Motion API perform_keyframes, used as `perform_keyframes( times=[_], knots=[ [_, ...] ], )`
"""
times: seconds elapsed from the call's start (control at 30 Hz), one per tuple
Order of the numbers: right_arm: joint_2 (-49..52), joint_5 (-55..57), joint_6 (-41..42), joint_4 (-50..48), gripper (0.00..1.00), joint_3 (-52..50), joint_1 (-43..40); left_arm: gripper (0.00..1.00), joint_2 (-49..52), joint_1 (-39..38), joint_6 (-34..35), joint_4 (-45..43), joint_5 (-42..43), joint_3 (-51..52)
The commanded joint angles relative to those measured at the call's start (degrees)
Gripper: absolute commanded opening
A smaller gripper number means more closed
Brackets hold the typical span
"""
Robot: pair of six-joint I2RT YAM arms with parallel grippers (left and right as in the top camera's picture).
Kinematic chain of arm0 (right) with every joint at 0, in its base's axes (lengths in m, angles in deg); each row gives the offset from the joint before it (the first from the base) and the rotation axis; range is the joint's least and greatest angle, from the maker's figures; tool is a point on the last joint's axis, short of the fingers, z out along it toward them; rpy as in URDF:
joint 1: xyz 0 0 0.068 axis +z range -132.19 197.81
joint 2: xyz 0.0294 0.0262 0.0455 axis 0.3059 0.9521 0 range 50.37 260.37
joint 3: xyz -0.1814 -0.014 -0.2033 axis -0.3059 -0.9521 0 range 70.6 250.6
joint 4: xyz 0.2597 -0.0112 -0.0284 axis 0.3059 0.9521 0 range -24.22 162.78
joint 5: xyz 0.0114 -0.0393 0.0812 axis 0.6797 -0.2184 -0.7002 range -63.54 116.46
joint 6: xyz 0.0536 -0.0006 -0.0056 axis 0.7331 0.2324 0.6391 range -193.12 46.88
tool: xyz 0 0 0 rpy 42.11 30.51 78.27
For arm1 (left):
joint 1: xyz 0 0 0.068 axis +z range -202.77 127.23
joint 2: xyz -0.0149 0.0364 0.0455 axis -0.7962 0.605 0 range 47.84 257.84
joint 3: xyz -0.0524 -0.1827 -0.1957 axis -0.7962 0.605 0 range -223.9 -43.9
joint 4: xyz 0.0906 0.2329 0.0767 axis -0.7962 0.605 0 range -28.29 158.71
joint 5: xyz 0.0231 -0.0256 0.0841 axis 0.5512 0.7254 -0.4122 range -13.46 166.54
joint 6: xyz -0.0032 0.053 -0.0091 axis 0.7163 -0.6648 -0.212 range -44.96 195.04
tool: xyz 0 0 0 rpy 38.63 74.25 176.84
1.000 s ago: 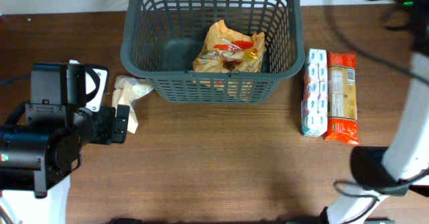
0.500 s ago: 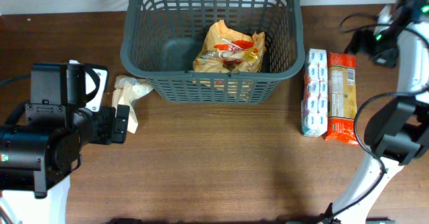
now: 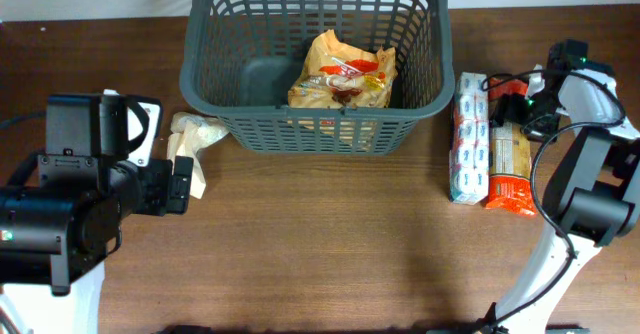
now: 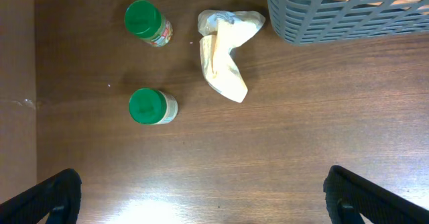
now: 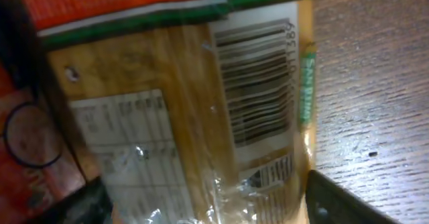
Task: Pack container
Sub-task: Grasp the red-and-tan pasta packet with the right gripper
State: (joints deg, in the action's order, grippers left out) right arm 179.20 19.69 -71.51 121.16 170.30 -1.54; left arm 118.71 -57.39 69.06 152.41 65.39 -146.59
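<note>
Nearest to me the bulky black left arm (image 3: 70,224) sits over the front left of the worktop (image 3: 330,244), a dark brown board with a fine wood grain and a soft glare in the left wrist view. The left jaws stand wide apart, holding nothing. Just beyond them two green-lidded jars (image 4: 147,19) (image 4: 151,106) stand close together, and beside those lies a crumpled cream pouch (image 4: 224,60), one end almost at the corner of the container (image 3: 310,132). Over on the right the right arm (image 3: 590,184) bends down onto an orange pasta packet (image 3: 510,189); the right jaws are spread open, one finger on either side of the packet's barcode end, not closed on it. A blue and white carton pack (image 3: 468,139) lies touching the packet, between it and the container. The container stands at the far middle of the worktop, with a yellow snack bag (image 3: 340,74) inside. Past the far edge runs a pale white strip.
</note>
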Motion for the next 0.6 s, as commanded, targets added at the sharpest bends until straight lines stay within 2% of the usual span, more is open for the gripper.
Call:
perform_keyframes(
  times=[0.0, 0.03, 0.07, 0.27, 0.4, 0.57],
  knots=[
    [-1.0, -0.3, 0.6, -0.3, 0.34, -3.5, 0.2, 0.99, -0.2, 0.3, 0.4, 0.1, 0.2, -0.5],
    [-1.0, -0.3, 0.6, -0.3, 0.24, -3.5, 0.2, 0.99, -0.2, 0.3, 0.3, 0.1, 0.2, -0.5],
    [-1.2, -0.3, 0.6, 0.0, 0.04, -3.1, 0.2, 0.99, -0.2, 0.3, 0.4, 0.1, 0.2, -0.5],
    [-5.5, -0.3, 0.9, 6.2, 0.04, 6.4, 0.1, 0.99, -0.2, 0.3, 0.3, 0.1, 0.2, -0.5],
    [-10.6, -0.5, -0.2, 13.6, 0.04, 21.2, 1.4, 0.99, -0.2, 0.3, 0.3, 0.1, 0.2, -0.5],
    [-15.7, -0.5, -8.2, 20.6, 0.04, 44.8, 7.1, 0.99, -0.2, 0.3, 0.4, 0.1, 0.2, -0.5]
  ],
)
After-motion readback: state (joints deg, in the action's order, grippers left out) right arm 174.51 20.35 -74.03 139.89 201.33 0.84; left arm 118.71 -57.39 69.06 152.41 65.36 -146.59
